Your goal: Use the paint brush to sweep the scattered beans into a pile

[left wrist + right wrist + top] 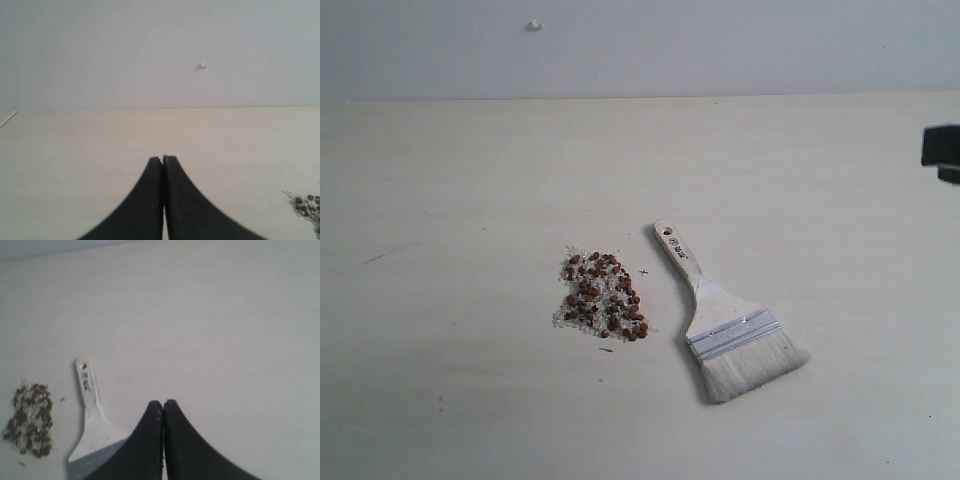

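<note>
The reddish-brown beans lie mixed with white grains in one dense pile left of centre on the pale table. The paint brush lies flat just right of it, handle hole toward the back, bristles toward the front. Nothing holds the brush. The right wrist view shows the beans and the brush handle beside my shut, empty right gripper. Part of that arm shows as a black block at the right edge. My left gripper is shut on nothing, with the pile's edge off to one side.
The pale wooden table runs back to a grey-white wall bearing a small white speck. A thin dark scratch marks the left side. A tiny dark splinter lies just in front of the pile.
</note>
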Available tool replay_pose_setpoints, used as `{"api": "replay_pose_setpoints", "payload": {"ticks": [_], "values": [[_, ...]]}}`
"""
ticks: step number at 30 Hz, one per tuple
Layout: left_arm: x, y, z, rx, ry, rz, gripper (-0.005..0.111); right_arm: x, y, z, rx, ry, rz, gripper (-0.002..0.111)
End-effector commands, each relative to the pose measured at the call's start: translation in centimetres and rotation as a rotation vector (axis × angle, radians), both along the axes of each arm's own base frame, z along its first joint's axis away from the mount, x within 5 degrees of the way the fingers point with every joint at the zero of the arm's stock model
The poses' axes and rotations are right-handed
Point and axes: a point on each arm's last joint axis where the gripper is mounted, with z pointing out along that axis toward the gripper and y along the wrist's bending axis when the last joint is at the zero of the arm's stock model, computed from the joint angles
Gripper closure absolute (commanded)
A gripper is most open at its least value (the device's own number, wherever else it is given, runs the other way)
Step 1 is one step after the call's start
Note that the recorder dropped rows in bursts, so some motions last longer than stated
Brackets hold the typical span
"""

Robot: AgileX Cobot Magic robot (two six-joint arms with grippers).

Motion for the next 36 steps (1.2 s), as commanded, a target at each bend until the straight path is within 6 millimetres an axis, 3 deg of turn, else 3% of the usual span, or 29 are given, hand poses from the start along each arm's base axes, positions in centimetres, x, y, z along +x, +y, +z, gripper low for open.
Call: {"api": "replay_pose_setpoints", "payload": {"ticks": [1,8,17,21,29,36], "values": [[0.0,0.0,0.1,-0.016,-0.006,-0.001,0.107,-2.8,-0.6,0.2,0.011,0.029,-0.004,0.108],[0.0,0.0,0.1,-0.016,-0.006,-0.001,0.107,-4.5,-1.0,1.4,-0.014,-0.060,0.030,0.108],[0.0,0.0,0.1,-0.016,-0.006,-0.001,0.107,-4.2,-1.1,1.9,-0.029,-0.312,0.050,0.108],[0.0,0.0,0.1,-0.016,-0.006,-0.001,0.107,-5.9,-2.2,0.3,-0.066,-0.429,0.013,0.108],[0.0,0.0,0.1,-0.016,-0.006,-0.001,0.107,-9.6,-3.3,-4.8,-0.196,-0.508,0.010,0.108],[0.0,0.0,0.1,-0.016,-0.006,-0.001,0.107,-11.3,-3.5,-7.2,-0.222,-0.601,0.010,0.108]]}}
